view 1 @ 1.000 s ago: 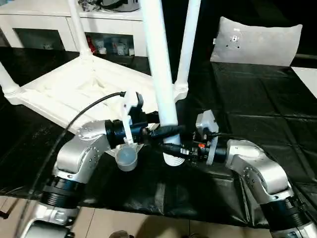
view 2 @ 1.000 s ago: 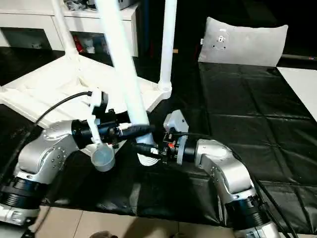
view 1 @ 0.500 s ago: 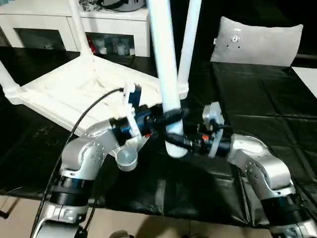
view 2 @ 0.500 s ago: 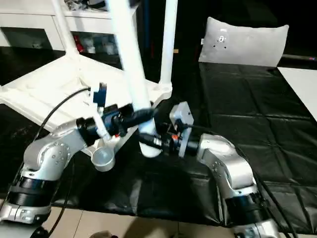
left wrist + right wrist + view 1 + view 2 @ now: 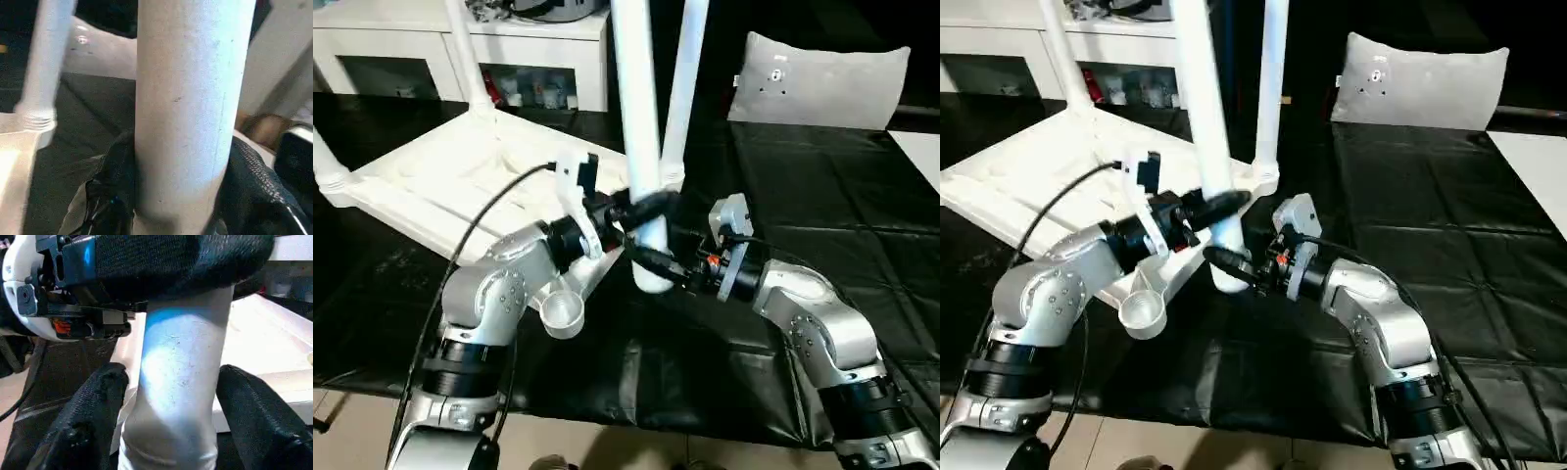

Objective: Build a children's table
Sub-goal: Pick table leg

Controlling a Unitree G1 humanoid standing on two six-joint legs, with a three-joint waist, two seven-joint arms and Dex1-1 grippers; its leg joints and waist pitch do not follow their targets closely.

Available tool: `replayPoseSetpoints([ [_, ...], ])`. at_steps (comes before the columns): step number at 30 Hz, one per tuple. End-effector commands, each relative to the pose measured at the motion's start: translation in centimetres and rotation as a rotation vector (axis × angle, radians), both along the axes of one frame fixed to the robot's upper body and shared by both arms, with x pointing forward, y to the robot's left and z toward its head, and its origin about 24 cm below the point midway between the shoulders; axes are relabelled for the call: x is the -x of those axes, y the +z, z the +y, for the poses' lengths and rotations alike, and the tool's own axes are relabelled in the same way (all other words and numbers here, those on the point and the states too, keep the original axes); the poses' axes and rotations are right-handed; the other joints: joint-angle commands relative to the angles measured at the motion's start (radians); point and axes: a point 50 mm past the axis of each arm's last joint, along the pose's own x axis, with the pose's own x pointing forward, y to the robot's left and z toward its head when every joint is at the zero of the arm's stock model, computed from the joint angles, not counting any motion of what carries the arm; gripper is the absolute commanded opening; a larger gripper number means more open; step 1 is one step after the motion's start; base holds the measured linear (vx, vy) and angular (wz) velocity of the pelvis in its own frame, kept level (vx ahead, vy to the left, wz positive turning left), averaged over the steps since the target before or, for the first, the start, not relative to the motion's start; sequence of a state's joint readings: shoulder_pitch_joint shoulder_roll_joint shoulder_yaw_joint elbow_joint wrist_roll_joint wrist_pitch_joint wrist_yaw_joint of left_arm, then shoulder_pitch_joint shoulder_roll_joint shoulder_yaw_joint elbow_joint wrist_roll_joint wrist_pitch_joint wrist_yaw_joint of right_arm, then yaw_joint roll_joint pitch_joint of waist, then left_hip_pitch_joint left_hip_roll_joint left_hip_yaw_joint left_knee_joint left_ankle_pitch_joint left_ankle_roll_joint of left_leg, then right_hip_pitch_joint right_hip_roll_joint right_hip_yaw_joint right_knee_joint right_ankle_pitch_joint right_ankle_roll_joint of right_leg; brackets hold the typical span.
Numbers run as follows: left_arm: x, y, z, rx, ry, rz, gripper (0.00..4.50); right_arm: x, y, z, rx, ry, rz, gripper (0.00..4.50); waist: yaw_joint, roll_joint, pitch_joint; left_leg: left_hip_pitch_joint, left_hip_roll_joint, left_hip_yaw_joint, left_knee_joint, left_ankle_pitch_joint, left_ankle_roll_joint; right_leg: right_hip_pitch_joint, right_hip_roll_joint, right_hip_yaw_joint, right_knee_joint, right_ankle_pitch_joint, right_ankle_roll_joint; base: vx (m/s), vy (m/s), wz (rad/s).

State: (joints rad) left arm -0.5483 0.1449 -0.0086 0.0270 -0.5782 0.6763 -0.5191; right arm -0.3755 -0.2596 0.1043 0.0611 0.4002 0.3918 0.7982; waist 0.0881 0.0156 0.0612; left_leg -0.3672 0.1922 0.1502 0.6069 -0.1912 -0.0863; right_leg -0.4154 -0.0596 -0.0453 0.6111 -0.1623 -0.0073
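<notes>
Now, from my remote seat, I see that the loose table leg has swung from a slight lean a second ago to nearly upright, and its lower end has lifted off the black cloth and come in toward the upturned table top. That end hangs just beside the top's near corner, not seated in any socket I can make out.

My left gripper comes in from the left with its forearm angled up and toward the middle. Compared with the earlier frame its wrist has turned, so the fingers cross the leg on a slant. Its two black fingers are clamped on the leg, one on each side, as the left wrist view shows.

My right gripper reaches in from the right, lower on the same leg, with its elbow bent out to the side. Its fingers stand on either side of the leg with a gap showing, so the jaws are spread and not pinching it; a second ago they looked tight against it.

The table top lies upside down on the cloth, ribbed side up, with three other legs standing in its corners. A white cabinet stands behind it.
</notes>
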Motion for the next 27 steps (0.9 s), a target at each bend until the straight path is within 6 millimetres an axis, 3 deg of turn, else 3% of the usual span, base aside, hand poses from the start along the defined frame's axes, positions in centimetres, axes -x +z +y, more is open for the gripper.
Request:
replayPoseSetpoints([
  [1,-0.2,0.9,0.0,-0.027,0.032,-0.031,1.95,-0.3,0.5,-0.9,-0.020,-0.045,0.003,3.57,-0.004,-0.002,-0.073,0.001,0.015,0.007,-0.068,-0.178,0.016,0.061,-0.052,0.032,-0.081,-0.304,-0.153,0.000,0.000,0.00],
  [7,-1.0,1.4,-0.3,-0.078,0.163,-0.070,1.95,-0.7,0.8,-1.8,0.004,-0.212,-0.033,4.06,-0.004,-0.005,-0.073,-0.002,0.013,0.007,-0.068,-0.157,0.012,0.061,-0.052,0.031,-0.084,-0.322,-0.128,0.000,0.000,0.00],
  [11,-1.1,2.0,-1.1,-0.120,0.227,-0.127,1.95,0.1,0.7,-0.4,0.058,-0.174,0.006,4.49,-0.005,-0.008,-0.074,-0.004,0.012,0.006,-0.067,-0.155,0.017,0.062,-0.052,0.031,-0.083,-0.306,-0.120,0.000,0.000,0.00],
  [14,-1.1,2.3,-1.6,-0.132,0.247,-0.157,1.95,-0.2,0.7,0.5,0.083,-0.210,0.014,4.50,-0.007,-0.007,-0.072,-0.004,0.012,0.006,-0.068,-0.166,0.011,0.057,-0.053,0.031,-0.089,-0.363,-0.109,0.000,0.000,0.00],
  [21,-0.9,2.6,-3.4,-0.160,0.262,-0.200,1.95,-1.8,1.1,1.8,0.106,-0.353,0.015,4.50,-0.011,-0.008,-0.072,-0.002,0.013,0.006,-0.070,-0.177,-0.008,0.053,-0.053,0.033,-0.087,-0.350,-0.101,0.000,0.000,0.00],
  [22,-0.8,2.5,-3.5,-0.170,0.265,-0.208,1.95,-2.0,1.1,1.9,0.107,-0.374,0.016,4.22,-0.009,-0.007,-0.073,-0.002,0.013,0.005,-0.070,-0.173,-0.006,0.053,-0.053,0.034,-0.085,-0.331,-0.101,0.000,0.000,0.00],
  [27,-0.8,2.4,-4.0,-0.215,0.274,-0.241,1.95,-2.7,1.4,2.7,0.103,-0.403,0.018,3.80,-0.010,-0.007,-0.074,-0.003,0.013,0.006,-0.070,-0.158,-0.009,0.056,-0.053,0.035,-0.079,-0.270,-0.115,0.000,0.000,0.00],
])
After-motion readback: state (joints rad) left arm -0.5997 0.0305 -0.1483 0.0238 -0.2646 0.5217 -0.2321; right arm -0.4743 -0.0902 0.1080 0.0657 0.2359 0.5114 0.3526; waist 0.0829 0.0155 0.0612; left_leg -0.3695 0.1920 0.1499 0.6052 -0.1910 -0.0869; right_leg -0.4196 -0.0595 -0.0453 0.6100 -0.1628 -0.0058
